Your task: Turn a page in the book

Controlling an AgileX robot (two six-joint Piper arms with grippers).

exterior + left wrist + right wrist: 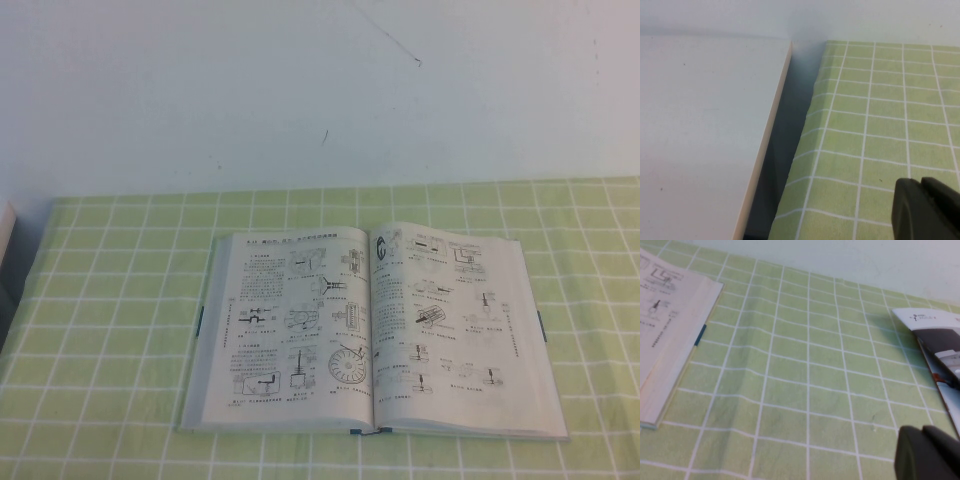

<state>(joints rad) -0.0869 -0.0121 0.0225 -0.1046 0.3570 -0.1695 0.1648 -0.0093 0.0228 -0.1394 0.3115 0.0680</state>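
The book (370, 330) lies open and flat on the green checked cloth (110, 330), in the middle of the table in the high view. Its left-hand page (295, 325) and right-hand page (450, 320) both show text and small machine diagrams; no leaf is lifted. A corner of the book (670, 330) with a teal edge mark shows in the right wrist view. My left gripper (921, 181) is shut and empty over bare cloth, far from the book. My right gripper (922, 430) is shut and empty over cloth to the right of the book. Neither gripper shows in the high view.
A white board (705, 140) stands beyond the cloth's left edge, with a dark gap between them. A white printed leaflet (935, 340) lies on the cloth right of the book. A pale wall (320, 90) rises behind the table.
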